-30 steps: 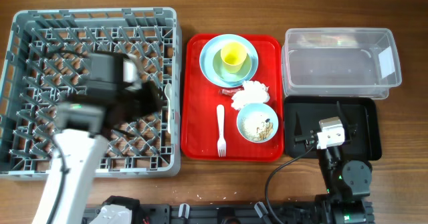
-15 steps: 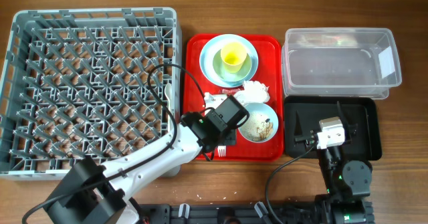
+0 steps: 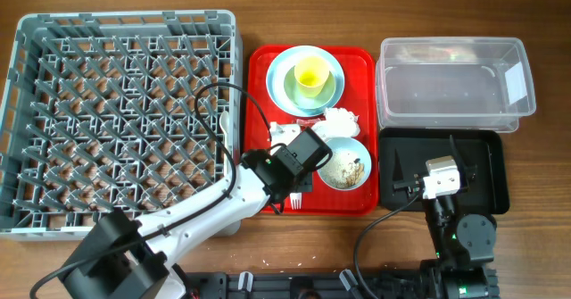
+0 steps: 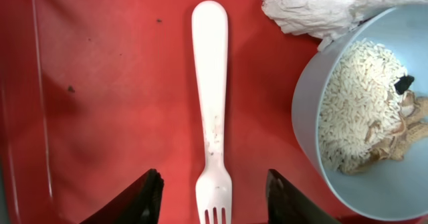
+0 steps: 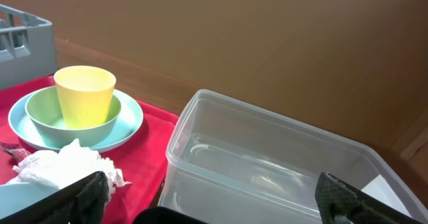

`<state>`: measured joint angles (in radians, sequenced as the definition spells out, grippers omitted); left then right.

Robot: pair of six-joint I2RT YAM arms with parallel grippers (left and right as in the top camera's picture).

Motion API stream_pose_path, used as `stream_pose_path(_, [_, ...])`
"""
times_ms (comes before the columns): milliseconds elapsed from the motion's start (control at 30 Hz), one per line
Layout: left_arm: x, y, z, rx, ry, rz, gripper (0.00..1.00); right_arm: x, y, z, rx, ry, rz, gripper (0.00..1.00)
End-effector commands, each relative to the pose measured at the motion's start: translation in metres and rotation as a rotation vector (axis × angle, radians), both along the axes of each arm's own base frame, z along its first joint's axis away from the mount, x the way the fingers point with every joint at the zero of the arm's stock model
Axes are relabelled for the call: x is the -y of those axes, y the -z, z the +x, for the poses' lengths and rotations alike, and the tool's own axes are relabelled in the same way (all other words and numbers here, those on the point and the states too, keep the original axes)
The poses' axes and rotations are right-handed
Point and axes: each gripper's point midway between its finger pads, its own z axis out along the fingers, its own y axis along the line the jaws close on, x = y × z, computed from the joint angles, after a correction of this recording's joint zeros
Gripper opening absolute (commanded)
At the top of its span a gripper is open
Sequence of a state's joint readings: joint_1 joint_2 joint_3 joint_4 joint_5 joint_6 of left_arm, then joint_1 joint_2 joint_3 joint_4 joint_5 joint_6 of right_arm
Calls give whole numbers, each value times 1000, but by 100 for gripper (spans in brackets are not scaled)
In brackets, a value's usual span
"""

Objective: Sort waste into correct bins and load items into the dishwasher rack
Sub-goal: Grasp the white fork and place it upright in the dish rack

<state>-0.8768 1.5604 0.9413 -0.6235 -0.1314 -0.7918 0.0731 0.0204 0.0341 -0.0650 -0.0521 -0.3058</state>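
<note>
Red tray (image 3: 256, 112) sits mid-surface (image 3: 544, 236), with grey rack (image 3: 125, 120) to its left. To its right, clear tub (image 3: 455, 89), and black tray (image 3: 491, 192) just on the near side of that.

Left claw (image 4: 214, 198) hangs over the red tray's near half, fingers half open. White fork (image 4: 211, 83) lies flat on the red plastic between them, tines toward the claw and handle pointing away. Cannot tell whether the fingers touch it.

Just right of the fork, pale blue bowl (image 4: 304, 117) holds rice (image 4: 354, 110) and some brownish scraps. Crumpled napkin (image 4: 321, 10) rests at the bowl's far rim, touching it.

At the far end of the red tray, yellow cup (image 5: 83, 93) stands upright inside a green bowl (image 5: 40, 110), and that sits on a pale blue plate (image 5: 127, 127).

Right claw (image 5: 214, 207) is parked over the black tray, fingers far apart and gripping nothing. Looks toward the tub and the plate stack.

Nothing shows inside the tub. No dishes show in the rack.
</note>
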Motion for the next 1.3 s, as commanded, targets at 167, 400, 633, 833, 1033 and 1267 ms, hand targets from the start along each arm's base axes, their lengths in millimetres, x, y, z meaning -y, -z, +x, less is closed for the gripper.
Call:
stream_pose_path(167, [4,46,9,-26,-18,58,48,-1,-2,0,9,-8,-7,100])
stream_pose_path(400, [4,57,13,-30,-13,78,4,-1,-2,0,9,-8,-7,100])
stream_pose_path(633, [-50,-105,65,284,-99,89,4,-1,-2,0,9,-8,-7,100])
stream_pose_path(833, [-184,-128,83,281,-264,311,4,-1,-2,0,9,-8,-7,100])
stream_pose_path(1033, [-216,-62,99,60,-138,422,4,-1,-2,0,9,-8,-7,100])
stream_pose_path(1267, [-215,-35,93,-42,-111,438,46,-1,-2,0,9,-8,-6,100])
